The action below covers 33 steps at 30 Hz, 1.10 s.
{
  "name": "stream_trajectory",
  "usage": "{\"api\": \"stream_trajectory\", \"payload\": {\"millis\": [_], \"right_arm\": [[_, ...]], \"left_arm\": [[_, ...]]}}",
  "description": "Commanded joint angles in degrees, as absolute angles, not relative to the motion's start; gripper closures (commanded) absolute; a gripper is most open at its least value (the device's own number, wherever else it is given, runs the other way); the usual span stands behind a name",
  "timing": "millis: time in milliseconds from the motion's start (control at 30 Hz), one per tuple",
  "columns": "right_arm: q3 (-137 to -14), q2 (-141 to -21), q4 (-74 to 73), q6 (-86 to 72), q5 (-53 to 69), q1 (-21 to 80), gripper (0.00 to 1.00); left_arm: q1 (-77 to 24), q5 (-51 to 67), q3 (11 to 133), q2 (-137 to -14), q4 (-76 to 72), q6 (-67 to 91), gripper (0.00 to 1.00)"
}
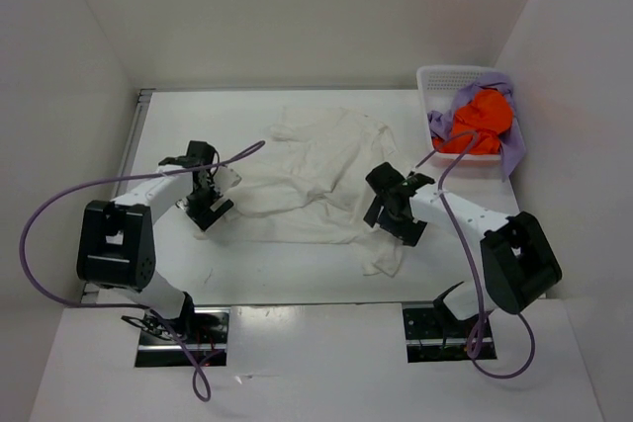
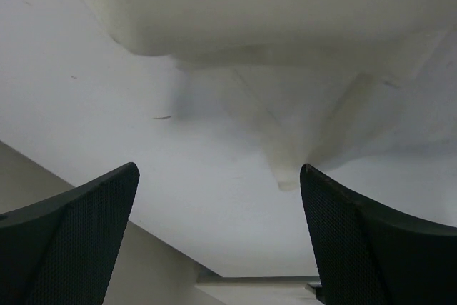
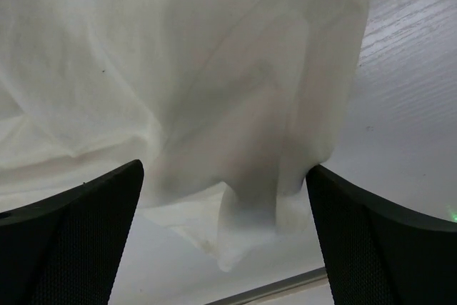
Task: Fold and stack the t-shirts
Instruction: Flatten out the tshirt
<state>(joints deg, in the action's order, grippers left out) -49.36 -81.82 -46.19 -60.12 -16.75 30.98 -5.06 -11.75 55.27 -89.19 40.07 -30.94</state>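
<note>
Where the left arm (image 1: 146, 187) reaches in over the left side of the worktop (image 1: 297, 269), its jaws stand wide open just beside the left edge of the cream-white t-shirt (image 1: 307, 170), holding nothing. In the left wrist view the two dark fingers (image 2: 78, 233) frame bare worktop, and a limp corner of the cloth lies just ahead of them. The cream-white t-shirt lies rumpled and spread across the middle of the worktop, with one flap trailing toward the near edge. At its right edge, the jaws of the right arm (image 1: 460, 212) are also spread wide. The right wrist view shows a fold of the cream cloth sagging into the gap between the fingers (image 3: 78, 233), not pinched. Farther right, in the far right corner, the white perforated basket (image 1: 435, 74) holds the bright orange t-shirt (image 1: 485, 118) bunched up. The lavender purple t-shirt (image 1: 467, 100) is wrapped around the orange one and draped over the basket's right rim.
</note>
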Motion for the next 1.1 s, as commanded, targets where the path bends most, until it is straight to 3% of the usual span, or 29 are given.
{"api": "stream_trajectory", "payload": {"millis": [0, 133, 367, 500, 533, 600, 667, 767, 800, 1067], "right_arm": [[-49.39, -81.3, -46.66, -62.75, -19.16, 31.38, 0.01], [-47.64, -78.23, -47.2, -65.47, -18.03, 31.38, 0.01], [-44.03, -76.64, -47.1, -66.01, -9.5, 30.85, 0.01], [-41.67, -75.5, -46.94, -66.01, -8.18, 30.85, 0.01], [-41.05, -76.37, -46.93, -66.01, -8.17, 30.85, 0.01], [-41.04, -78.3, -44.66, -65.4, -7.65, 30.85, 0.02], [-39.91, -82.07, -42.03, -64.78, -7.12, 30.85, 0.11], [-40.43, -84.02, -41.48, -64.16, -6.59, 31.55, 0.67], [-41.56, -84.02, -40.88, -61.72, -8.07, 31.55, 1.0], [-77.76, -90.6, -47.46, -43.61, -17.49, 23.21, 1.0]], "left_arm": [[-5.8, -11.07, 53.88, -90.78, 36.3, -28.92, 0.0], [-7.11, -9.15, 51.6, -90.79, 35.25, -28.31, 0.0], [-9.93, -2.55, 51.59, -92.46, 37.18, -25.66, 0.23], [-10.55, -4.03, 49.49, -96.22, 34.81, -24.61, 0.51], [-10.55, -4.56, 49.48, -97.2, 33.59, -24.61, 0.7], [-10.55, -5.27, 48.96, -98.61, 32.35, -23.38, 0.87], [-9.94, -4.75, 48.96, -98.61, 32.34, -21.89, 1.0], [-8.27, -2.03, 50.35, -95.99, 33.3, -21.18, 1.0], [-7.57, -1.33, 51.06, -95.19, 33.83, -21.18, 1.0], [-3.34, -8.6, 69.25, -88.95, 38.58, -29.61, 1.0]]}}
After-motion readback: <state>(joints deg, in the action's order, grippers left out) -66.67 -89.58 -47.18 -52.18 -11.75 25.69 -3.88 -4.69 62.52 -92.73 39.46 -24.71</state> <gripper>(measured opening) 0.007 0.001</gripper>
